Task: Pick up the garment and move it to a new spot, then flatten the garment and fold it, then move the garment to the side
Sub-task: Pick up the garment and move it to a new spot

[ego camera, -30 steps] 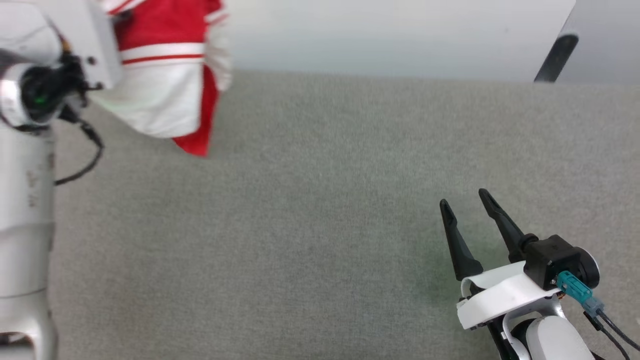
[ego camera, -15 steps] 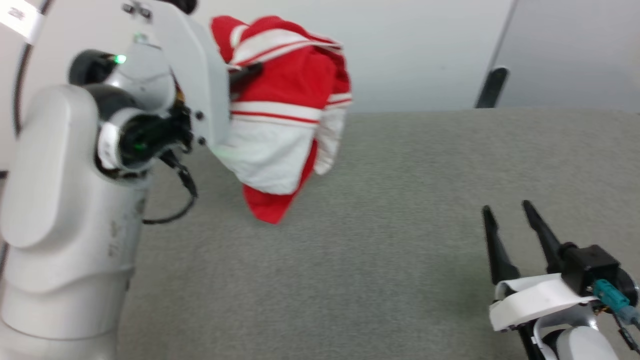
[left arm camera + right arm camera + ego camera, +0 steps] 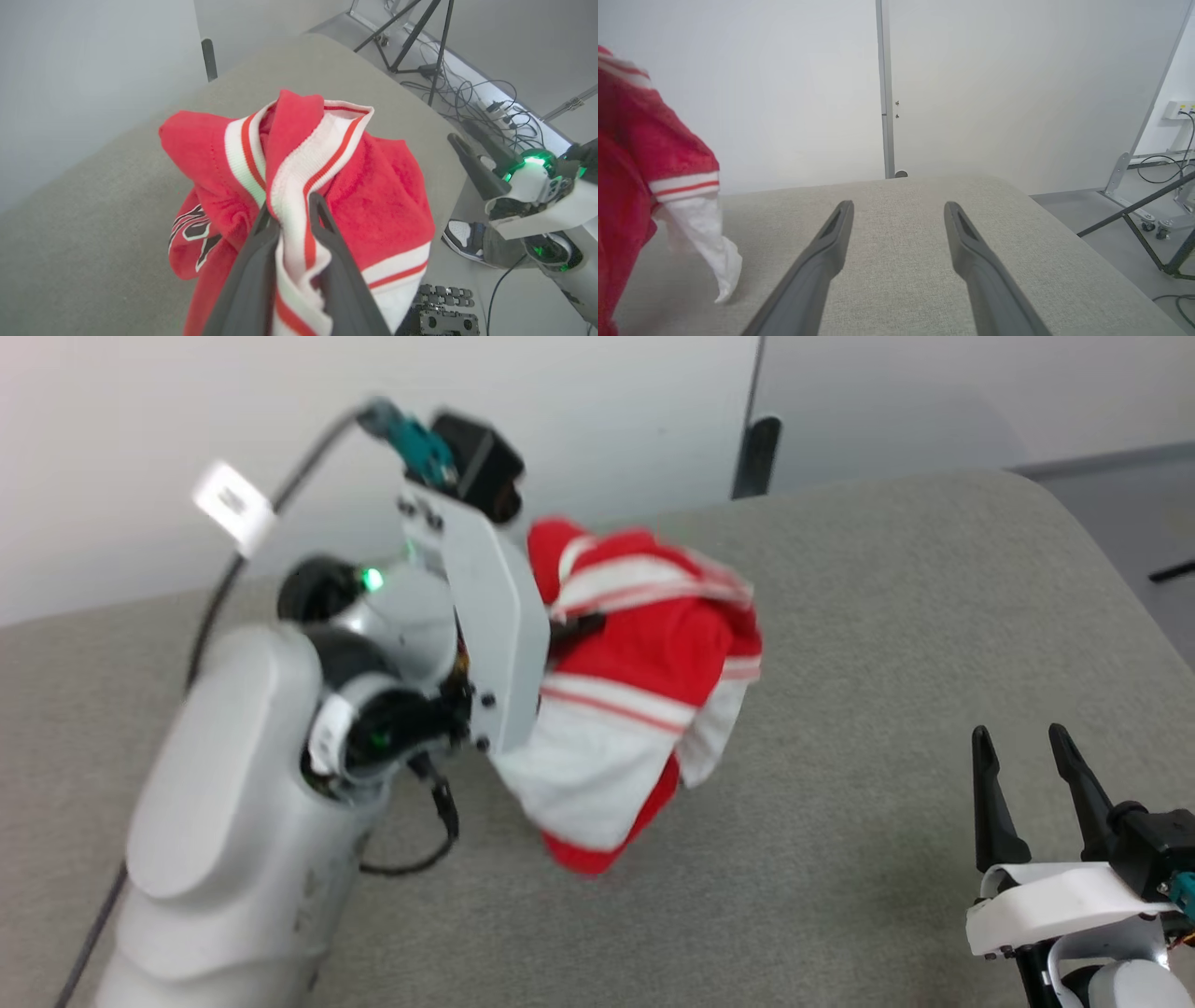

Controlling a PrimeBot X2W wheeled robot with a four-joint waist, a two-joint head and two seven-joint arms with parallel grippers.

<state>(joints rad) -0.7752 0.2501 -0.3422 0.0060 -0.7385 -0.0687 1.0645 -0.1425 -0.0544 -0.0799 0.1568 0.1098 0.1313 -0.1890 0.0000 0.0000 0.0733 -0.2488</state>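
Note:
The garment [image 3: 644,709], a red jersey with white sleeve ends and striped trim, hangs bunched from my left gripper [image 3: 574,627] above the grey table [image 3: 887,616]. In the left wrist view the left gripper [image 3: 290,205] is shut on the garment's [image 3: 373,196] white-and-red striped trim, and black-and-white lettering shows at its lower left. The garment's lowest folds hang close to the table top. My right gripper [image 3: 1019,733] stands open near the table's front right, apart from the cloth. The right wrist view shows the right gripper [image 3: 899,205] with nothing between its fingers and the garment [image 3: 640,140] at the left.
A pale wall runs behind the table, with a dark post [image 3: 754,457] at the far edge. The table's rounded right corner [image 3: 1055,513] drops to the floor. In the left wrist view a tripod with cables [image 3: 420,46] and a shoe [image 3: 460,235] are on the floor.
The head camera has swung, so the whole picture has shifted. My left arm still holds the garment up, hanging over the table. The right gripper stays open.

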